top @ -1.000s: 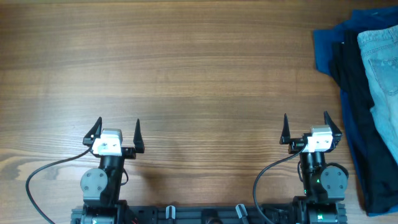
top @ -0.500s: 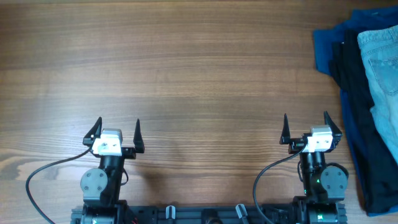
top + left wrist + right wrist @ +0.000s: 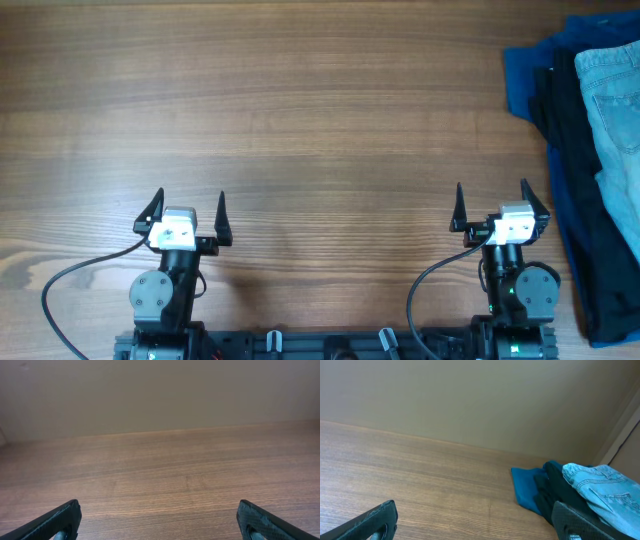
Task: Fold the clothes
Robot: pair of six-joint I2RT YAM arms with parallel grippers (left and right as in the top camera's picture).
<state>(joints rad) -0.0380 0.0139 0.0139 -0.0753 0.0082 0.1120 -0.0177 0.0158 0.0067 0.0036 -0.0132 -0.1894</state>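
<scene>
The light blue denim shorts (image 3: pixel 614 105) lie on top of a pile of clothes at the table's right edge, partly cut off by the frame. They also show in the right wrist view (image 3: pixel 602 490). My left gripper (image 3: pixel 186 212) is open and empty at the near left of the table. My right gripper (image 3: pixel 490 204) is open and empty at the near right, just left of the pile. The left wrist view shows only bare wood between the fingers of the left gripper (image 3: pixel 160 525).
Under the shorts lie a black garment (image 3: pixel 575 200) and a dark blue cloth (image 3: pixel 522 80); both show in the right wrist view, black (image 3: pixel 557 487) and blue (image 3: pixel 525 487). A plain wall stands behind the table's far edge.
</scene>
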